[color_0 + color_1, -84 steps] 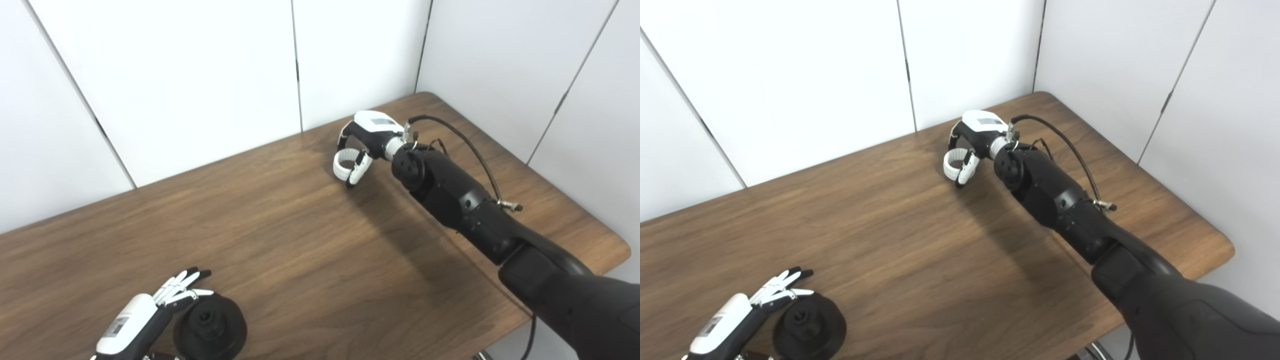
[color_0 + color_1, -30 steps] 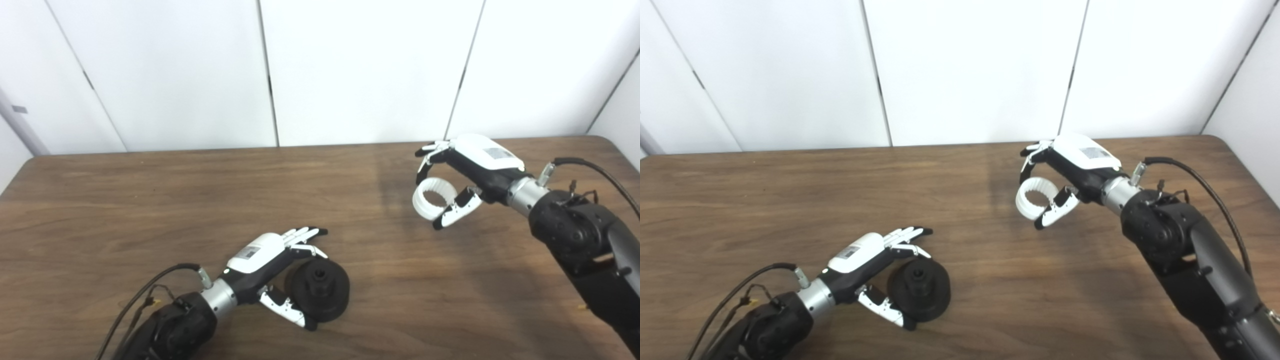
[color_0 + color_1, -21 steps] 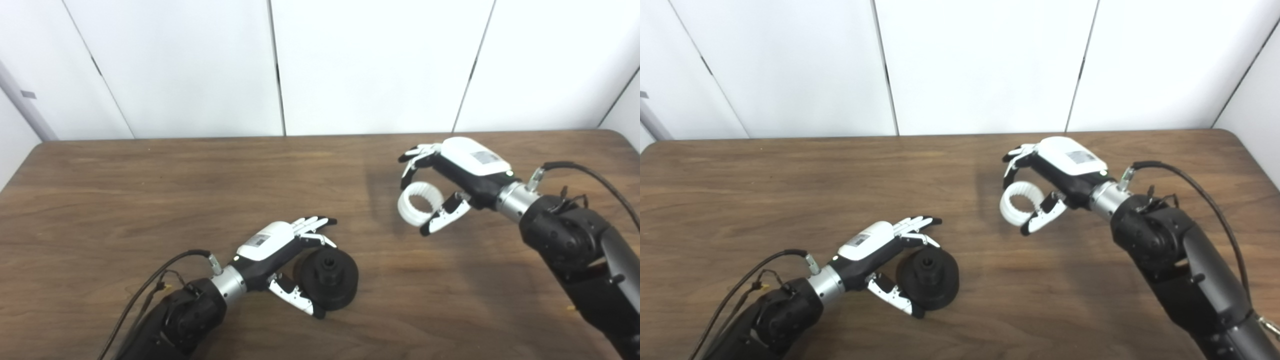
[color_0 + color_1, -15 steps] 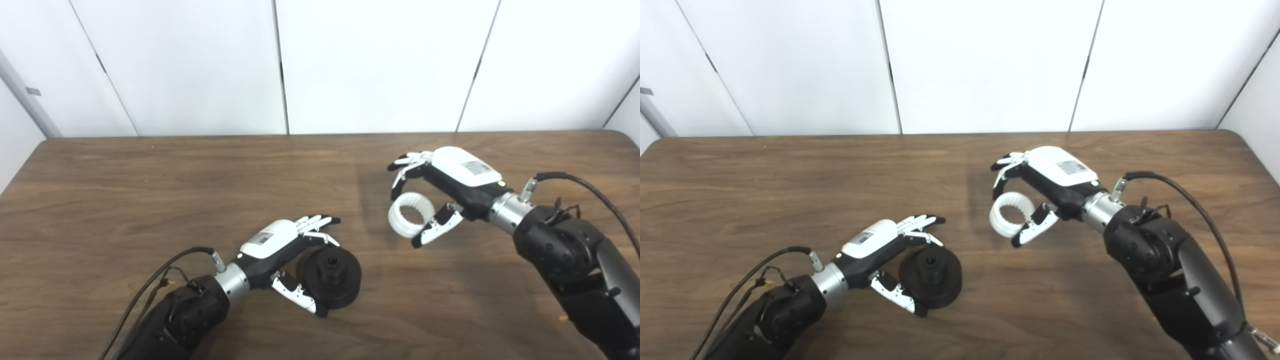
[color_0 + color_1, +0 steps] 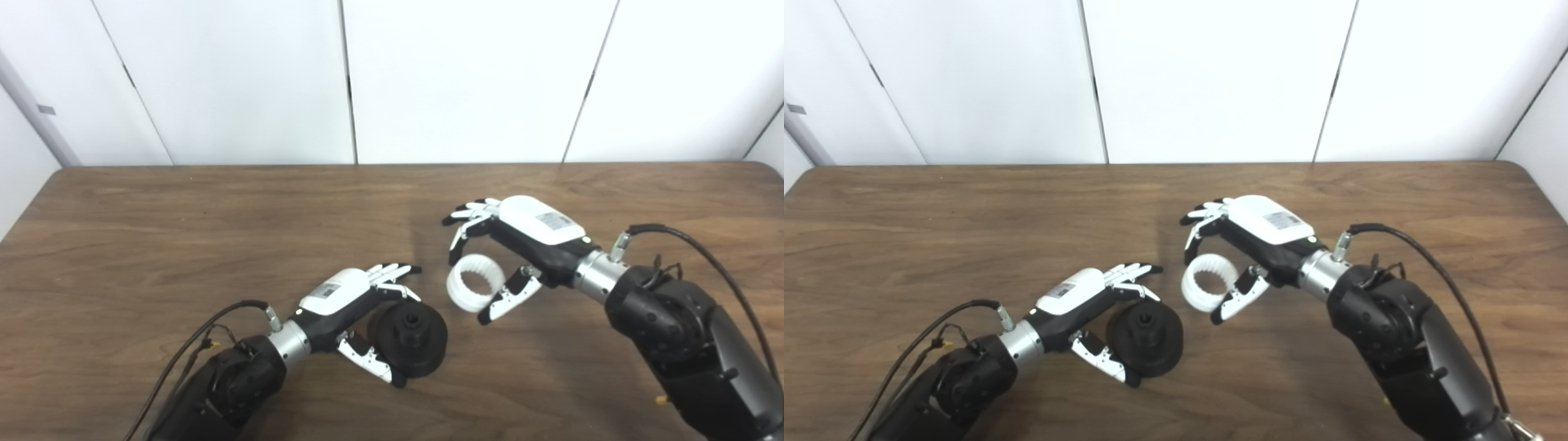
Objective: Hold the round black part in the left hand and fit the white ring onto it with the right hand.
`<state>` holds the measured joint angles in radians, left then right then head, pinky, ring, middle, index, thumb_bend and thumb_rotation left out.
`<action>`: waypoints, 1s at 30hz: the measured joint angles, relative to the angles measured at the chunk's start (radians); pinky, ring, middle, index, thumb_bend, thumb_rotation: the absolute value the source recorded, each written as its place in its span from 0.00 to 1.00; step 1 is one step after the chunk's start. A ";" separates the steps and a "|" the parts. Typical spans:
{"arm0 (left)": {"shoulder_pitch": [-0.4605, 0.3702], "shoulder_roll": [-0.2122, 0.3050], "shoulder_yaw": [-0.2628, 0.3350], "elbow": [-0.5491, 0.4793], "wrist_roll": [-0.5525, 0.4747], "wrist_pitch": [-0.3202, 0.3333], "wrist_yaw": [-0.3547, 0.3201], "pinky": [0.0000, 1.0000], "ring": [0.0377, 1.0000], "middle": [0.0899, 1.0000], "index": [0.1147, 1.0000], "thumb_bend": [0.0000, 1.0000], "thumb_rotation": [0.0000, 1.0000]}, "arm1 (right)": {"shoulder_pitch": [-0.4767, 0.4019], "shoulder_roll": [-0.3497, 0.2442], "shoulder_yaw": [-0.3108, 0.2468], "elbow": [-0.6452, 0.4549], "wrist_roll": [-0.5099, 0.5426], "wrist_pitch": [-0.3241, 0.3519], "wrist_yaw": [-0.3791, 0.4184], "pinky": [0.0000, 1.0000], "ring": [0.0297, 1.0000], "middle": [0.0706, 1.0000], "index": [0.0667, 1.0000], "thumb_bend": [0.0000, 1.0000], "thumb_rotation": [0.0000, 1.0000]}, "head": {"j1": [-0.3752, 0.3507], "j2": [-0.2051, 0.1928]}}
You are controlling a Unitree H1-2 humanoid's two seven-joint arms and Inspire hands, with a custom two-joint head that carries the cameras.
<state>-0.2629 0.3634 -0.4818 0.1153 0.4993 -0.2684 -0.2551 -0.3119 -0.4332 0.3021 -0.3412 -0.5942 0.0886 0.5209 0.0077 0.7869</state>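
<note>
The round black part with a raised hub lies flat on the brown table. My left hand cups its left side, fingers above its far edge and thumb below its near edge, apart and not clearly gripping. My right hand is shut on the white ribbed ring, pinched between fingers and thumb. The ring hangs above the table, just right of and beyond the black part.
White wall panels stand along the table's far edge. A black cable loops off my right forearm and another cable off my left one. The table's right corner is rounded.
The camera swung left, bringing both hands into the picture. My right hand carried the white ring leftward and nearer, up close to the black part. The left hand stayed by the part.
</note>
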 measured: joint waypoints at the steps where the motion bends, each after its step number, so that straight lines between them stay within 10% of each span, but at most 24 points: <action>1: 0.000 -0.001 0.000 0.000 0.000 0.001 0.000 1.00 1.00 0.98 0.41 0.52 0.08 | 0.000 0.007 0.005 -0.001 0.000 -0.001 0.003 0.97 0.92 0.86 0.44 0.52 0.15 | 0.000 0.002; 30: -0.002 -0.005 -0.006 0.000 0.001 0.013 0.003 1.00 1.00 0.99 0.41 0.52 0.07 | -0.001 0.087 0.062 -0.047 -0.021 -0.004 0.032 0.96 0.92 0.85 0.44 0.52 0.15 | 0.009 0.015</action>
<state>-0.2652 0.3580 -0.4876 0.1152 0.5003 -0.2550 -0.2519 -0.3129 -0.3464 0.3645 -0.3882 -0.6151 0.0843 0.5532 0.0169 0.8023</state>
